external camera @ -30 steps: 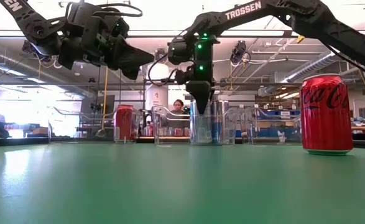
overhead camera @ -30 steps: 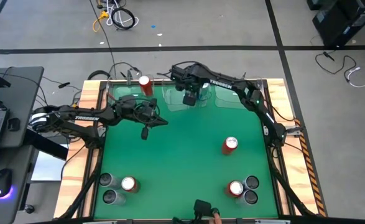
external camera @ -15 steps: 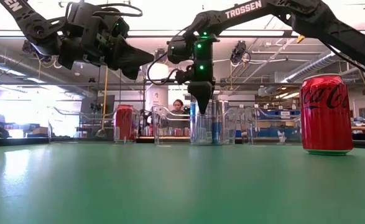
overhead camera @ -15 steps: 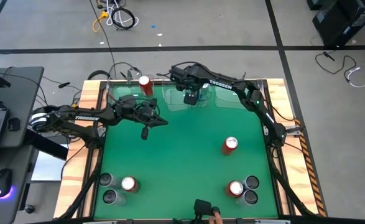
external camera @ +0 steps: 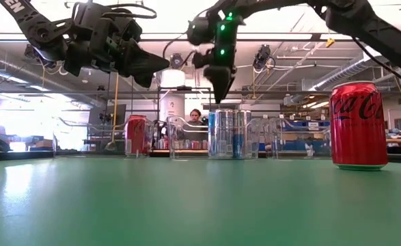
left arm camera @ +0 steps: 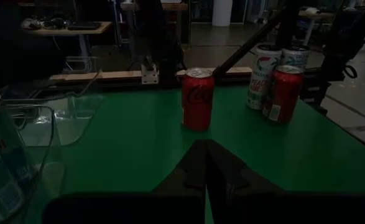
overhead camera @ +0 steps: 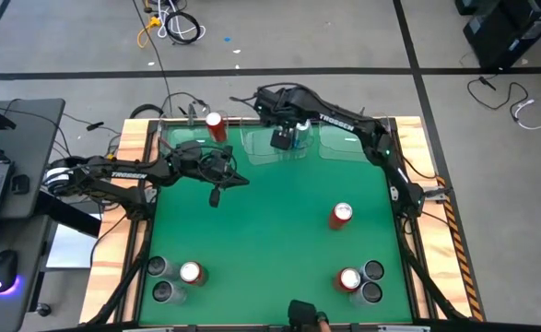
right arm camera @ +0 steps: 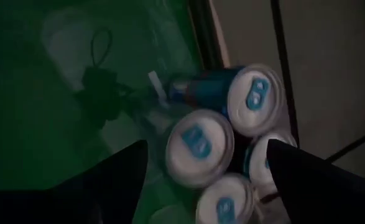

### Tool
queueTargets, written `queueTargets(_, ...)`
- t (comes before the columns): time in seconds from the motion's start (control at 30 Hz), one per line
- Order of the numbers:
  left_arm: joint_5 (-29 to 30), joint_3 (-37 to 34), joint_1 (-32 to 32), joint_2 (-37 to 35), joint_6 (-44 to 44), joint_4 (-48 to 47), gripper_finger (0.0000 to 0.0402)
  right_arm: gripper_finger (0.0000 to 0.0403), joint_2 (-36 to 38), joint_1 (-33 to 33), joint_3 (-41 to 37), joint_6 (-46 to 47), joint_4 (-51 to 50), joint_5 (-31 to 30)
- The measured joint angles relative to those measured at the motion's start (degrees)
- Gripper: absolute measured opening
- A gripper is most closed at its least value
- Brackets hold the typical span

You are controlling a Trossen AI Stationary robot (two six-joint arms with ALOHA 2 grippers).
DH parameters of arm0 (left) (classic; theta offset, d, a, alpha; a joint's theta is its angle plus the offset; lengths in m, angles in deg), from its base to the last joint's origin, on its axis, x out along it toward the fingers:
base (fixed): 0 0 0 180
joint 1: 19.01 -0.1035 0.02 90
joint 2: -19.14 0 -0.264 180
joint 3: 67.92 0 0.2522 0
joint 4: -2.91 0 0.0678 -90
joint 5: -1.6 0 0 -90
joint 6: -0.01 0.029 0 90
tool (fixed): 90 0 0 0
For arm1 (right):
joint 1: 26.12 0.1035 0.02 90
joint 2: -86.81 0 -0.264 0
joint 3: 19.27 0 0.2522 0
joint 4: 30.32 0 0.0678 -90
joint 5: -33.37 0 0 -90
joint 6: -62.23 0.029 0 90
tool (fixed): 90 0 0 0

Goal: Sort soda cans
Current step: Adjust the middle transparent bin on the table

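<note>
Item: soda cans, small rigid metal cylinders with silvery tops, distributed over the green bench [overhead camera: 270, 249]. Four blue-and-white cans [right arm camera: 201, 146] stand upright, touching, inside the middle clear bin [overhead camera: 263, 146] at the far edge. One red can [overhead camera: 215, 124] stands at the far left bin [overhead camera: 180, 148]. A lone red can [overhead camera: 341, 216] stands in the open, right of centre. Near-left group: two grey cans [overhead camera: 162, 279] with a red can [overhead camera: 191, 273] just beside them. Near-right group: a red can [overhead camera: 349, 278] touching two dark cans [overhead camera: 372, 281]. Right gripper [overhead camera: 286, 138] hangs above the blue cans, fingers [right arm camera: 98, 180] spread wide and holding nothing. Left gripper [overhead camera: 217, 195] hovers over the bench left of centre, fingers [left arm camera: 207, 171] closed together, nothing held, pointed toward the lone red can. Handling, judged: thin walls, likely light if empty and heavier if full, which cannot be told; smooth, slippery sides; dents under a hard squeeze; tips easily if nudged near the top. Best hold: across the mid-body from the side, or from above with one finger down each side; within the clusters, approach the can with open space beside it first.
</note>
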State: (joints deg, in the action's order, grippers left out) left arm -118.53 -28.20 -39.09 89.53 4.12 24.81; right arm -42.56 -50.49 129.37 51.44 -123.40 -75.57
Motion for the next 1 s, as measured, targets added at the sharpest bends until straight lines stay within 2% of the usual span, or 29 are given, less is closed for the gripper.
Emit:
queueTargets(0.1, -0.01, 0.0, 0.0, 0.0, -0.01, -0.39, 0.0005, 0.0298, 2.23, 0.53, 0.03, 2.0, -2.97, 2.62)
queueTargets(0.2, 0.64, 0.02, 0.0, 0.0, 0.11, -3.49, 0.0005, 0.0259, 4.41, 1.49, 0.03, 3.72, -6.52, 3.93)
queueTargets(0.27, 3.39, 0.02, 0.0, 0.12, 0.85, -6.81, 0.0005, 0.022, 6.07, 2.62, 0.03, 4.16, -8.29, 3.77)
queueTargets(0.37, 11.25, 0.02, 0.0, 0.75, 1.49, -10.1, 0.0005, 0.0149, 8.96, 4.29, 0.03, 4.18, -9.45, 3.79)
queueTargets(0.5, 18.52, 0.53, -0.02, 3.55, 1.36, -9.38, 0.0005, 0.0046, 12.66, 5.89, 0.03, 4.64, -9.46, 3.77)
queueTargets(0.57, 21.1, 1.62, -0.02, 5.82, 1.3, -9.35, 0.0005, 0.0012, 14.36, 6.5, 0.03, 4.8, -9.5, 3.69)
queueTargets(0.8, 27.65, 6.53, 0.0, 14.0, 1.63, -7.56, 0.0005, 0.0003, 20.89, 8.23, -2.11, 8.3, -9.61, -1.49)
queueTargets(1.0, 35.44, 7.34, -0.65, 16.05, 3.29, -7.97, 0.0005, 0.0001, 29.45, 9.7, -13.3, 12.28, -5.3, -4.76)
